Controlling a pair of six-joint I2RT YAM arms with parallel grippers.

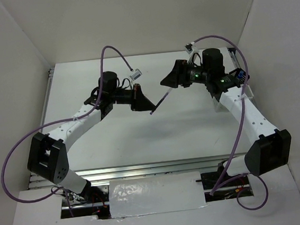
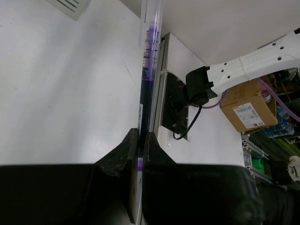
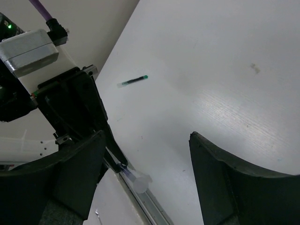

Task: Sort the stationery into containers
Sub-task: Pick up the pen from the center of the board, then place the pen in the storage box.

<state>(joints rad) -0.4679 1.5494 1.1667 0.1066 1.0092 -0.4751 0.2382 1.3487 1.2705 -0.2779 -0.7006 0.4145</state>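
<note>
My left claw [image 2: 140, 140] is pinched on a purple-ink pen [image 2: 151, 47]. My right claw [image 3: 145, 140] is spread wide over mid worktop [image 3: 211, 56], with a green-tipped pen [image 3: 132, 81] lying loose.

The right tool [image 3: 146, 136], its two dark fingers [image 3: 234, 183] spread wide, hangs over a white surface [image 3: 225, 70]. A small pen with a green tip [image 3: 132, 81] lies on the surface beyond. At left, a clear pen [image 3: 133, 177] juts from the left tool [image 3: 70, 101], below a grey box [image 3: 28, 49] showing a green light.
</note>
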